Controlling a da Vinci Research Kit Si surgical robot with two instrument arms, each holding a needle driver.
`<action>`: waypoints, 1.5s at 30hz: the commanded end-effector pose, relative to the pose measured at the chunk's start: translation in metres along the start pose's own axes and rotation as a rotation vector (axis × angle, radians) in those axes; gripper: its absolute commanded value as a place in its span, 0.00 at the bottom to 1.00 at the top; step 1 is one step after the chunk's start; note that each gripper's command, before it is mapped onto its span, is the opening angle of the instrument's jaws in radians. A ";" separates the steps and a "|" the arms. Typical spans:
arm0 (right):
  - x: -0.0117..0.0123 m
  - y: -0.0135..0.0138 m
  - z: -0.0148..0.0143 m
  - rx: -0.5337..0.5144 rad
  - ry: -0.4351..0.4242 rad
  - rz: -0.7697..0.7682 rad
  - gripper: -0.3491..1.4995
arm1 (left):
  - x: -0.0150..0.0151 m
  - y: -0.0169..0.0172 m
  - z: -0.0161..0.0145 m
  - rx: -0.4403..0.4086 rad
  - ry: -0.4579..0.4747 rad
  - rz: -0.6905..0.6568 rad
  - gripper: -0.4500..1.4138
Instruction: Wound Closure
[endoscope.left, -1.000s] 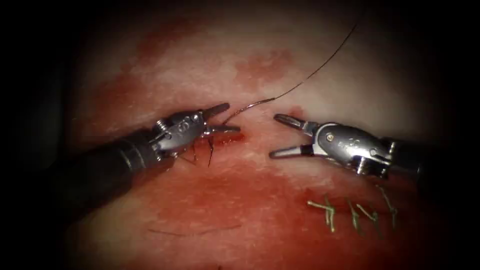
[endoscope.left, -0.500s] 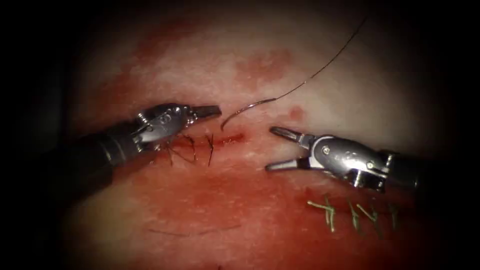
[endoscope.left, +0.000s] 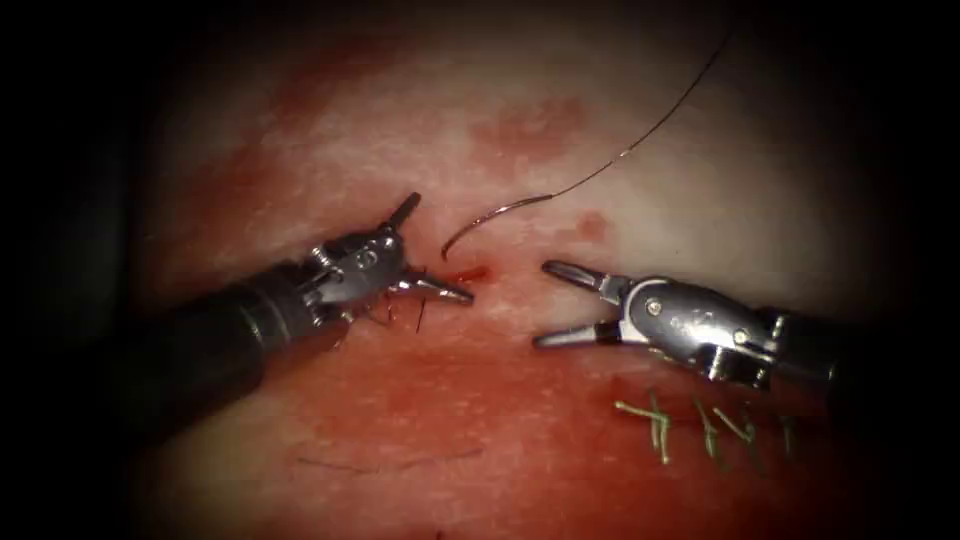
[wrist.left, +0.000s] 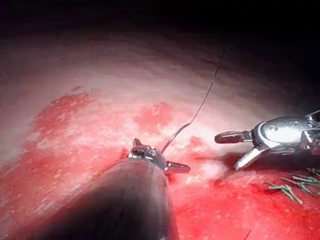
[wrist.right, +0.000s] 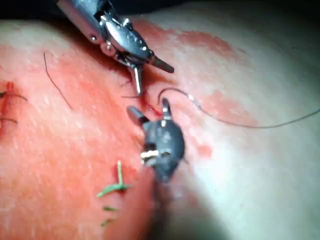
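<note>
Both tools stand open and hold nothing. The left tool (endoscope.left: 420, 250) hovers just left of the cut's (endoscope.left: 462, 274) right end, one jaw raised toward the needle (endoscope.left: 480, 222), the other lying low over the red slit. The right tool (endoscope.left: 548, 302) waits well to the right, jaws spread wide and empty.

The needle rises as a thin bright arc just above the cut; its lower tip sits at the slit, and whether it is buried in the tissue (endoscope.left: 700, 190) I cannot tell. The thread (endoscope.left: 650, 130) runs from its upper end up and to the right. Dark stitches (endoscope.left: 420, 312) cross the cut under the left tool, and green cut ends (endoscope.left: 660, 425) lie below the right one.

My judgement: a good grasp here would take the needle on its body, away from the tip, square across the jaws so the curve does not roll, with the tissue left unpinched.

Half a second ago the left tool's jaws were closed and pointed level to the right, higher and farther left. Now they are spread and the tool has come nearer the cut. The needle and thread lie as before; the right tool has barely shifted.
</note>
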 end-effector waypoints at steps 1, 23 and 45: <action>-0.0001 -0.0002 0.0011 0.001 0.002 -0.001 0.66 | 0.0001 -0.0004 0.0010 0.005 0.001 -0.006 0.78; -0.0004 0.0002 0.0009 0.019 0.015 0.027 0.66 | 0.0024 -0.0015 0.0002 -0.125 0.067 -0.084 0.00; 0.0010 0.0033 0.0029 0.106 0.254 0.331 0.62 | 0.0032 0.0006 -0.0040 -0.796 0.101 -0.335 0.00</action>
